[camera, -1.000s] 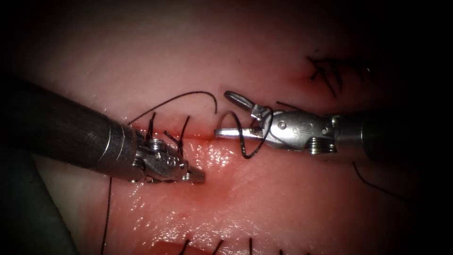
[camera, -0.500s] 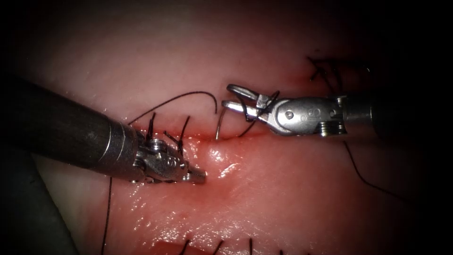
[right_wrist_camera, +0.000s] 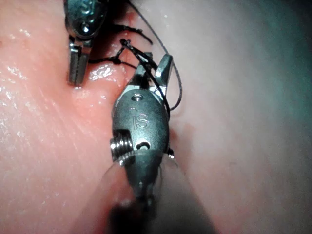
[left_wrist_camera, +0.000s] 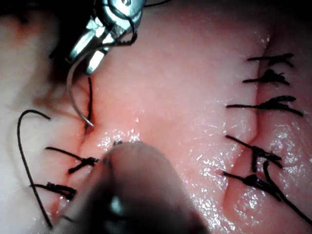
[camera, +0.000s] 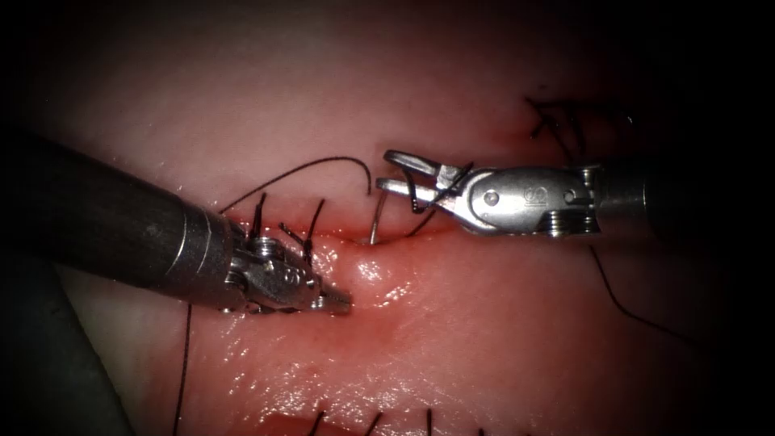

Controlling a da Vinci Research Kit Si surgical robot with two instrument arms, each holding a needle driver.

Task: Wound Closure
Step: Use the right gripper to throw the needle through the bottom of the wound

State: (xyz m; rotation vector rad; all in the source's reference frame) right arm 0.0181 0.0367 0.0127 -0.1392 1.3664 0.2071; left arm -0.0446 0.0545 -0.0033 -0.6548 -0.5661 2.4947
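Note:
On the tissue (camera: 484, 339) the cut (camera: 347, 236) runs across the endoscope view. My right tool (camera: 384, 172) is partly open at the curved needle (camera: 376, 216) near its upper end, just above the cut. The needle's lower end stands in the cut, to the right of two tied stitches (camera: 311, 226). The left wrist view shows the same needle (left_wrist_camera: 72, 97) curving from the right tool (left_wrist_camera: 82, 61) down into the cut. Black thread (camera: 414, 200) is looped around the right jaws. My left tool (camera: 341, 303) lies shut below the cut, tip on the tissue, with nothing seen in it.
A loose thread end (camera: 307, 167) arcs above the stitches. Another thread strand (camera: 184, 355) runs down past the left shaft. A second closed cut with several stitches (left_wrist_camera: 263, 102) lies alongside. A dark knot (camera: 557, 121) sits at the upper right. Red fluid wets the cut's edges.
The right jaws went from wide open at the cut to partly open. That tool stayed at about the same height, with the needle's lower end still in the cut. The left tool stayed still.

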